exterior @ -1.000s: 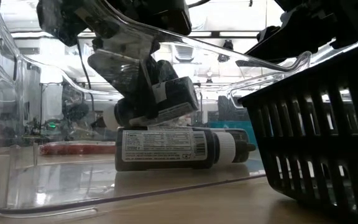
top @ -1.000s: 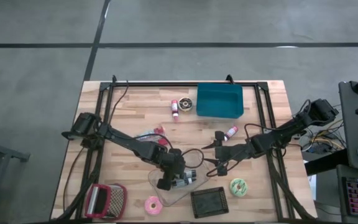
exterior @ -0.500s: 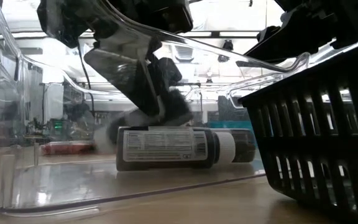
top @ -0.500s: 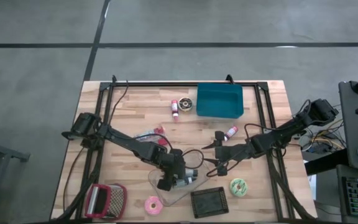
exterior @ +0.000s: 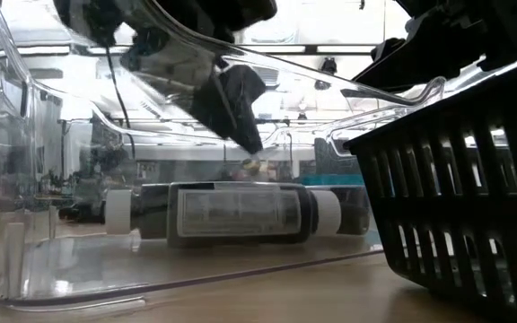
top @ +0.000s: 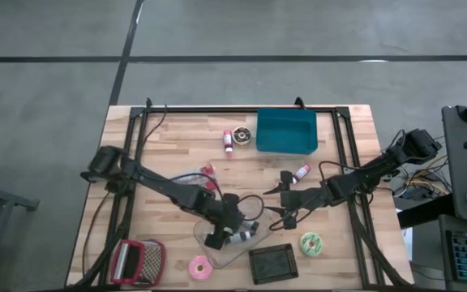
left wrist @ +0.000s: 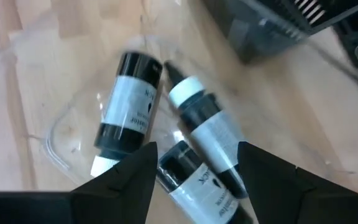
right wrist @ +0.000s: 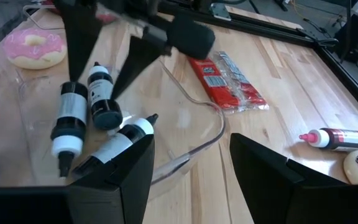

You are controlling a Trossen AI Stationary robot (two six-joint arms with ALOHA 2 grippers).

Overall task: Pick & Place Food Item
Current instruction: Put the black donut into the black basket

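Observation:
Three dark bottles with white labels lie on their sides on the floor of a clear plastic tray [top: 232,240]: one [left wrist: 129,102], a second [left wrist: 207,127] and a third [left wrist: 194,183]. My left gripper [top: 215,238] hangs open just above them, fingers slanting down, with the third bottle below the gap and untouched. In the low view its fingers [exterior: 236,103] end above the nearest bottle [exterior: 240,213]. My right gripper [top: 283,203] waits open to the tray's right, above the table, holding nothing.
A black mesh basket [top: 272,262] stands right of the tray, with a green donut [top: 310,242] beyond it. A pink donut [top: 199,265] and a red-and-grey item [top: 139,259] lie near the front. A red packet [top: 197,174], two pink bottles [top: 228,140] [top: 301,171] and a teal bin [top: 286,130] lie farther back.
My left gripper has opened and let go of the dark bottle it held tilted above the tray. The bottle has dropped onto the tray floor and lies on its side beside the others. The gripper has risen slightly above them.

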